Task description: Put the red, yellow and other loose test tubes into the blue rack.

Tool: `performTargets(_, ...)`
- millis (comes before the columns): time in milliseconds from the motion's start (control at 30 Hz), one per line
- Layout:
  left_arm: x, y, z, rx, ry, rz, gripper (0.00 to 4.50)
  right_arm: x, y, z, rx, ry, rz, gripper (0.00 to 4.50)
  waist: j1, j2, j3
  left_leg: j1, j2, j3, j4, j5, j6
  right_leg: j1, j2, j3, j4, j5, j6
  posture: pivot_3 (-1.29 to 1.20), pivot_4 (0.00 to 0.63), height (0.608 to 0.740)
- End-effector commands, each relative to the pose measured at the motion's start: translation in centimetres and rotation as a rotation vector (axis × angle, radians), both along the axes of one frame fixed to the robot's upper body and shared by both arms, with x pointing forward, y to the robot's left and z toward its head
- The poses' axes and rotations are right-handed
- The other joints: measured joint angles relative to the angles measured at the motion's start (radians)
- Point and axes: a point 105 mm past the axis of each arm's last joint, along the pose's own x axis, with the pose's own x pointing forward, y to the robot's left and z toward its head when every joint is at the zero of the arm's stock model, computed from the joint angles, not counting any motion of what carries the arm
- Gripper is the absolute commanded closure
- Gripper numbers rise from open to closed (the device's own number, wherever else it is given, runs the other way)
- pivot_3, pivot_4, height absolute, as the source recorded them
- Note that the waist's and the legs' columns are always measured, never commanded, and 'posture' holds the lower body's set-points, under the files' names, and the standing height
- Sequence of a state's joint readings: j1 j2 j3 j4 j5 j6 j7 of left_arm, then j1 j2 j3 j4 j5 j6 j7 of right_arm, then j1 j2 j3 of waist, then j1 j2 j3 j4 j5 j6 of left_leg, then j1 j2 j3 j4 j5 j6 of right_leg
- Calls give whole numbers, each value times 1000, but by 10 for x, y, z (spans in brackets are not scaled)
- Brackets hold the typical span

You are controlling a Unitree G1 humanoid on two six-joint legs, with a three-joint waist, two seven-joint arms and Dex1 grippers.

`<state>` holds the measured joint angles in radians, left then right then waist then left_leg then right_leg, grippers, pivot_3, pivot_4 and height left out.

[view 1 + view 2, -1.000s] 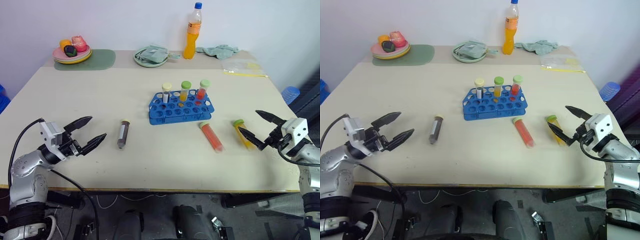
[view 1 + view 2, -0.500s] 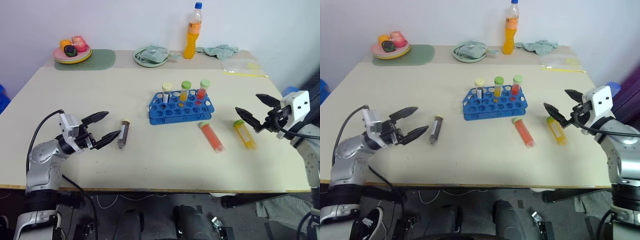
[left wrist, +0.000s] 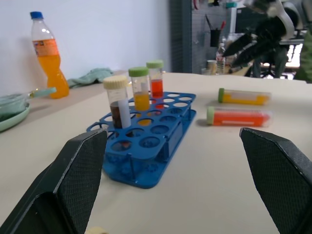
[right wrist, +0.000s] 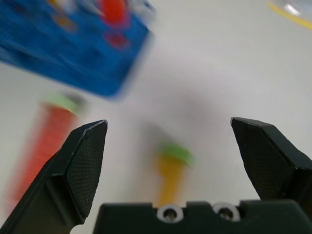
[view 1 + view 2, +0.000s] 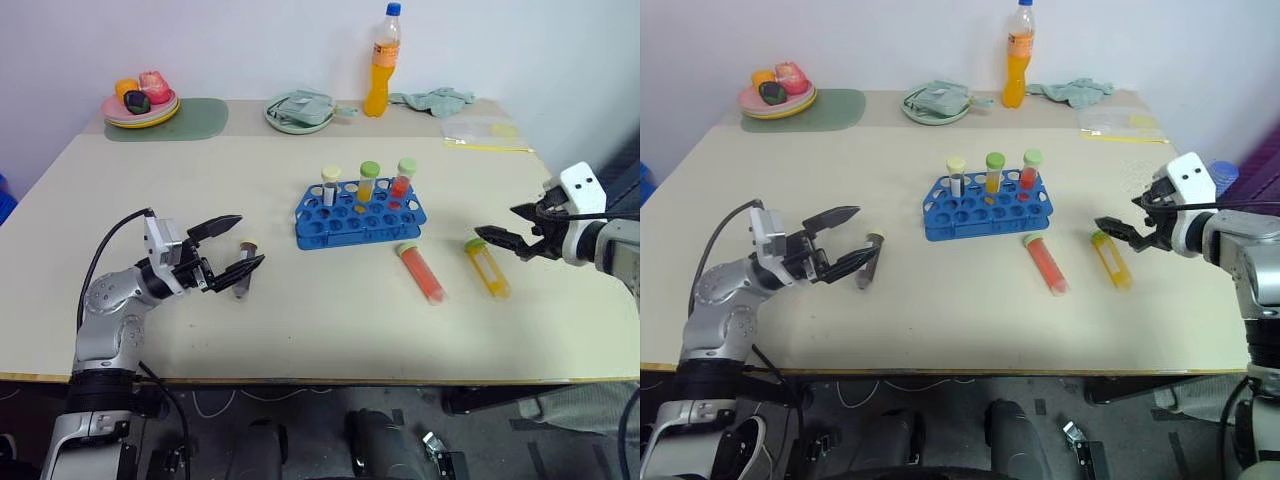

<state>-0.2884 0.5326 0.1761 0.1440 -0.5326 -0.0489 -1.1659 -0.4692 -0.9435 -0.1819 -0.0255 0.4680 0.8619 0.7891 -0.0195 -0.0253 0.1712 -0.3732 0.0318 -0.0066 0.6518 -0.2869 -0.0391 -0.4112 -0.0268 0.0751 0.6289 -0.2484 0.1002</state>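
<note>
On the beige counter (image 5: 300, 330) the blue rack (image 5: 360, 212) stands near the middle, with three capped tubes upright in its back row: one with a cream cap, one with yellow contents and a green cap, one with red contents and a green cap.

Three test tubes lie loose on the counter. The grey tube (image 5: 244, 268) rests on its side to the left of the rack, well apart from it. The red tube (image 5: 422, 273) lies just in front of the rack's right corner, cap end toward the rack (close, though whether it touches the rack I cannot tell). The yellow tube (image 5: 487, 266) lies beside the red one, further right.

The left claw (image 5: 232, 246) is released, fingers spread wide, its tips well above the counter, by the grey tube's far, capped end; nothing is grasped. The right claw (image 5: 508, 228) is also released and empty, fingers apart, hovering just right of the yellow tube's green cap.

Along the far edge stand an orange drink bottle (image 5: 383, 62), a green plate (image 5: 298, 112) with a folded cloth on it, a plate of toy food (image 5: 140, 100) on a green mat, and a crumpled teal rag (image 5: 435, 100).
</note>
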Motion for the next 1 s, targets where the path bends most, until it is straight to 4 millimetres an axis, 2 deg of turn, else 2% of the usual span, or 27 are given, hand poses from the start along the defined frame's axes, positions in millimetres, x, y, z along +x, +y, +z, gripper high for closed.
performTargets(33,-3,11,9,15,-32,26,39,-7,9,8,54,4,7,0,1,0,0,0,0,0,0,0,0,0,0,0,0,0,0,0,150,740)
performTargets(133,-6,11,11,25,-37,15,39,-3,18,3,60,53,-67,0,2,0,0,0,0,0,0,0,0,0,0,0,0,-1,-1,0,150,740)
performTargets(333,-12,10,15,11,-14,-41,39,-6,59,-12,15,255,-160,0,-4,0,0,-1,0,0,0,0,0,-3,0,0,2,-1,-3,0,150,740)
performTargets(633,-21,11,11,-29,81,-112,39,-9,65,-33,-115,348,-180,0,0,0,0,-3,0,0,-1,0,0,-3,-2,0,-1,-2,-3,0,150,740)
performTargets(1000,-37,14,8,-3,158,-183,39,-1,81,-42,-114,381,-175,0,-25,0,0,-2,0,0,-2,0,0,-4,0,0,0,-2,-3,0,150,740)
